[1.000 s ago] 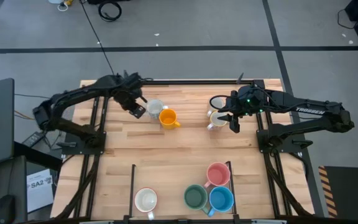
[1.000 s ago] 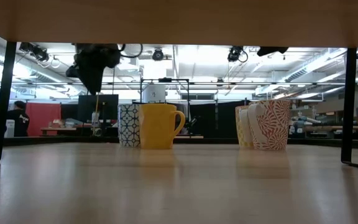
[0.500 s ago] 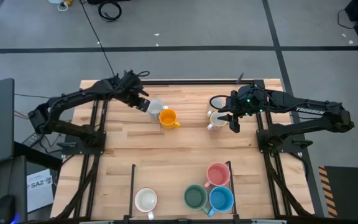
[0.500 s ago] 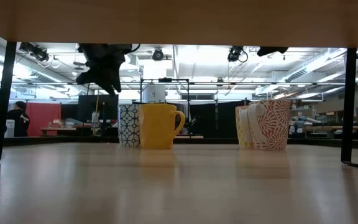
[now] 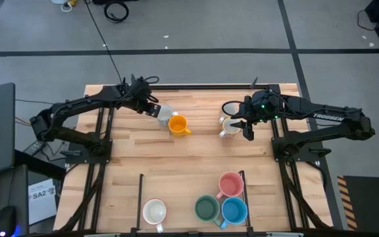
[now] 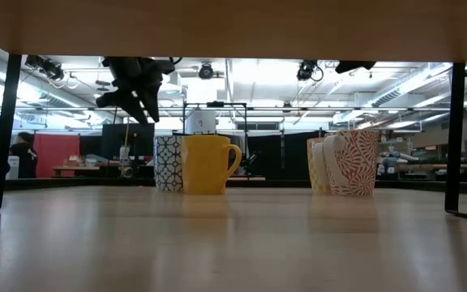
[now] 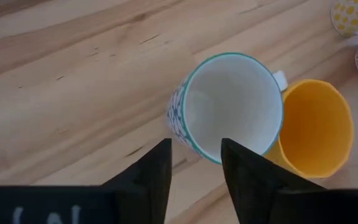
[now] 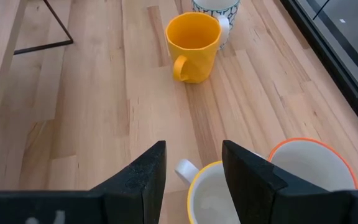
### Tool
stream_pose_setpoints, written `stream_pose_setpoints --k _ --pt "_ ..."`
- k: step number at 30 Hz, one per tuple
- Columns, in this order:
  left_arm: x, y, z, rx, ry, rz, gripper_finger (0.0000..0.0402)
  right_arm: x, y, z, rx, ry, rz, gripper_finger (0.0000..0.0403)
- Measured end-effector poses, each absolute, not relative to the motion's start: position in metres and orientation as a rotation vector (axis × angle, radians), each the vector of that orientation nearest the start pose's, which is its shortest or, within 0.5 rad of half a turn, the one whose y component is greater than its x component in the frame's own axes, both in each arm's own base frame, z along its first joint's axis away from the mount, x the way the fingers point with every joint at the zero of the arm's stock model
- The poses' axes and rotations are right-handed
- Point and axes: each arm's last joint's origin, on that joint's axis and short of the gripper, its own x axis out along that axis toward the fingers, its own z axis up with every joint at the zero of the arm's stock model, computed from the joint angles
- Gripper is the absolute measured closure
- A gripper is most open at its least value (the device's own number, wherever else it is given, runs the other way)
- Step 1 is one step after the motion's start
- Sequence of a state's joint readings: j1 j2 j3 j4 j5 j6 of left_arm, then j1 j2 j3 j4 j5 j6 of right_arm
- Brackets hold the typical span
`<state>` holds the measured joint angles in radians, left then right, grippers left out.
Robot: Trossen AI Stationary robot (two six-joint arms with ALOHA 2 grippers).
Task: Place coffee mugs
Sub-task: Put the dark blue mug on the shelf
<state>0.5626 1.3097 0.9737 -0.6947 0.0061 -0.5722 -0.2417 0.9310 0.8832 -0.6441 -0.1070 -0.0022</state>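
At the far edge of the table (image 5: 130, 158), four mugs wait and four stand placed near; left gripper (image 5: 152, 109) and right gripper (image 5: 248, 130) hover, jaws open, empty.

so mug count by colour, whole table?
White/patterned: 4
Orange: 1
Pink: 1
Dark green: 1
Blue: 1
Total: 8 mugs
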Motion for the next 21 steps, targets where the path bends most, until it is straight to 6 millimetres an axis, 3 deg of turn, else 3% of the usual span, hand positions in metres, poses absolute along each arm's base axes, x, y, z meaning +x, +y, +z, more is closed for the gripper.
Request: stream_pose_setpoints --k 8,21 --pt "0.223 0.139 0.233 -0.916 0.874 0.874 0.0213 0.18 -0.041 0.302 0.117 0.683 -0.128 0.024" --pt "0.242 0.135 0.214 -0.941 0.919 0.868 0.0209 0.18 -0.041 0.302 0.117 0.682 -0.128 0.0241"
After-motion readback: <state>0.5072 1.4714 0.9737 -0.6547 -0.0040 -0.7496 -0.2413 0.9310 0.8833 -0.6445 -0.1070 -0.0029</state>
